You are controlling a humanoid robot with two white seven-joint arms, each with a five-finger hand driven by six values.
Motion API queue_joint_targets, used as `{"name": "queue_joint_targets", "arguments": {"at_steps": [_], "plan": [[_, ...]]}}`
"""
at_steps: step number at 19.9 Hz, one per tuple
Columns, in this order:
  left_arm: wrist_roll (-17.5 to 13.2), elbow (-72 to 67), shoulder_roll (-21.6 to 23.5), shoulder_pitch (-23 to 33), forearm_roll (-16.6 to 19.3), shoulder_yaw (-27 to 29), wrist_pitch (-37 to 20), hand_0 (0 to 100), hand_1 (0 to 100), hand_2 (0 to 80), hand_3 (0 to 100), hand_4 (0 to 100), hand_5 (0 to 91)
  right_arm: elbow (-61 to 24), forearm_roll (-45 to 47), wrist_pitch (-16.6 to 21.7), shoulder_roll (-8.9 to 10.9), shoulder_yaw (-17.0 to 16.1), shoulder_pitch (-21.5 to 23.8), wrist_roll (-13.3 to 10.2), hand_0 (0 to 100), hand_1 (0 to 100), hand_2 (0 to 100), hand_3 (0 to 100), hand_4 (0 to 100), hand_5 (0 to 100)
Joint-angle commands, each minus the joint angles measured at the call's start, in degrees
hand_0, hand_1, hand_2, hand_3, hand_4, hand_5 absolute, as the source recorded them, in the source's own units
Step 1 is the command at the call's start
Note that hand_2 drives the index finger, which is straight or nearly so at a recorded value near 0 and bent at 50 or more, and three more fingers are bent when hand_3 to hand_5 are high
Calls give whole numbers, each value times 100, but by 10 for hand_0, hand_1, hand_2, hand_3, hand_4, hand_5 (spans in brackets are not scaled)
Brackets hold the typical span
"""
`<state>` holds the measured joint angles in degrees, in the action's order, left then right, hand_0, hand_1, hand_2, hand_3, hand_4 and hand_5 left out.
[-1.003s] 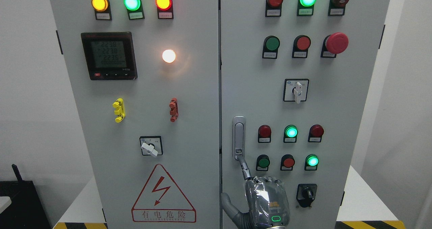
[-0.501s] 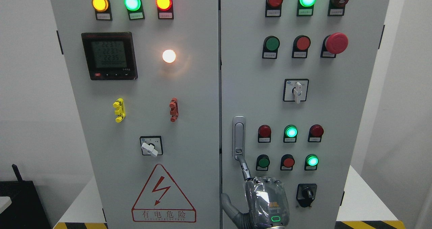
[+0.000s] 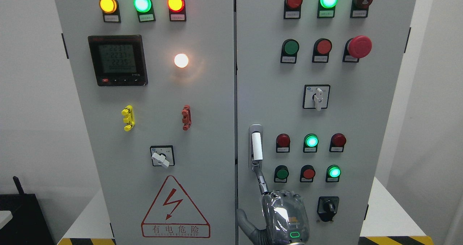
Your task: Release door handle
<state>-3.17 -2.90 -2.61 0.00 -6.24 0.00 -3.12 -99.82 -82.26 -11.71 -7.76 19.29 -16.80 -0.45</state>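
The door handle (image 3: 256,145) is a silver vertical lever set in the right cabinet door (image 3: 343,115), near its left edge. Its lever now shows bright white and stands out from its recess. My right hand (image 3: 280,212), wrapped in clear plastic, comes up from the bottom edge just below the handle. Its index finger (image 3: 261,181) points up and its tip touches the lower end of the handle. The other fingers are curled and the thumb (image 3: 243,218) sticks out to the left. The hand holds nothing.
The right door carries lamps, push buttons, a red mushroom stop button (image 3: 359,46), a white rotary switch (image 3: 317,97) and a black knob (image 3: 328,207) beside my hand. The left door (image 3: 159,129) has a meter, lamps, a switch and a warning triangle. White walls flank the cabinet.
The handle's lever has sprung out of its recess and now looks bright white. My right hand has barely moved, its index fingertip still at the handle's lower end.
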Motion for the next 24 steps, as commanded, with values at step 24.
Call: {"name": "queue_joint_targets", "arguments": {"at_steps": [24], "plan": [[1, 0, 6, -141, 0, 97, 4, 120, 389, 0, 0, 0, 0, -231, 8, 19, -7, 66, 27, 19, 309, 278, 0, 1000, 1000, 1000]]}}
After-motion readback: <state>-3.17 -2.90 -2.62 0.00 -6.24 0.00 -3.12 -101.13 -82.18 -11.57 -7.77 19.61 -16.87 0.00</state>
